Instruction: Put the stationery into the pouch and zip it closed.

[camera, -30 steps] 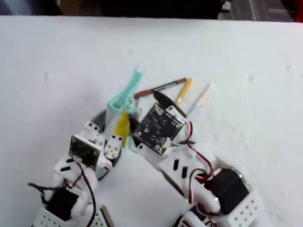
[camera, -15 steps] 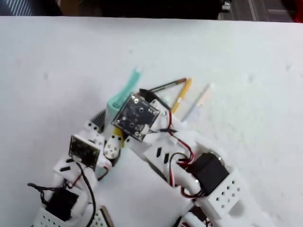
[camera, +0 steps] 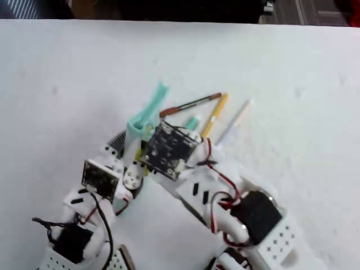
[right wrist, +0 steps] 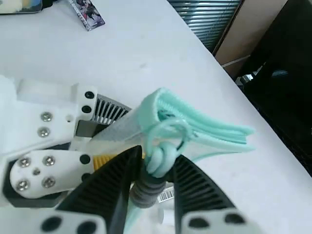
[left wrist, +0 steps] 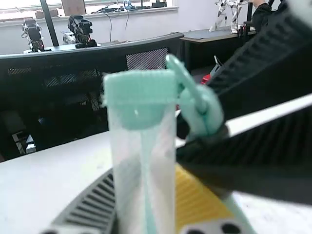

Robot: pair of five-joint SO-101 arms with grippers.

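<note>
The clear pouch (camera: 147,111) with a teal zipper edge is held off the table by my left gripper (camera: 139,153), which is shut on its lower part between a yellow finger (left wrist: 200,204) and a black ribbed one. In the right wrist view the pouch (right wrist: 195,130) juts out sideways, and my right gripper (right wrist: 152,181) is shut on the teal zipper pull cord (right wrist: 160,157). From above, the right gripper (camera: 185,128) sits just right of the pouch. A brown pen (camera: 191,104), a yellow pen (camera: 215,114) and a pale pen (camera: 234,122) lie on the table beyond it.
Both arm bases crowd the table's near edge (camera: 169,247). White table surface (camera: 281,67) lies open to the far left, far right and back. Chairs and desks stand in the room behind.
The right arm swung left in against the pouch, then drew back slightly to the right. A teal bit now shows by the right gripper. The left arm and pens stayed put.
</note>
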